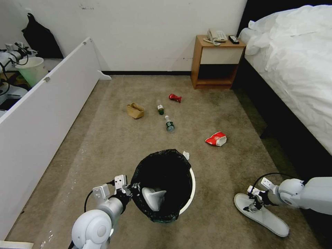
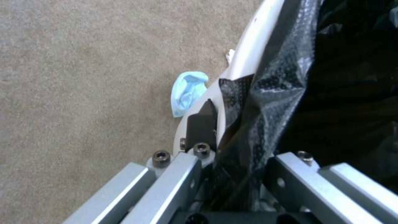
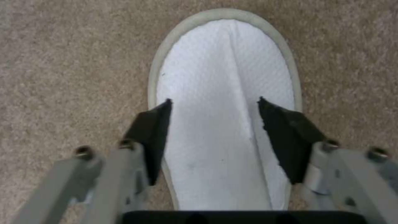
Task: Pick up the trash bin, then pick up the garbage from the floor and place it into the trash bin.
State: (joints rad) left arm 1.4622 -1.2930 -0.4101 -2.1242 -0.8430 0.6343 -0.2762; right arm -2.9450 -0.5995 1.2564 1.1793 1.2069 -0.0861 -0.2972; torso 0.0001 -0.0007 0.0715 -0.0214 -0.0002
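Behind trash bin (image 2: 253, 46), blue mask (image 2: 187, 91) part hidden.

No text, brand, number or sign can be read anywhere. Green labels are seen on the two clear bottles (image 1: 165, 117) on the carpet, and white marks on the red-white snack packet (image 1: 216, 139), but no letters can be made out on them. The keys of the telephone (image 1: 216, 36) on the nightstand (image 1: 214, 62) are too small to be read.
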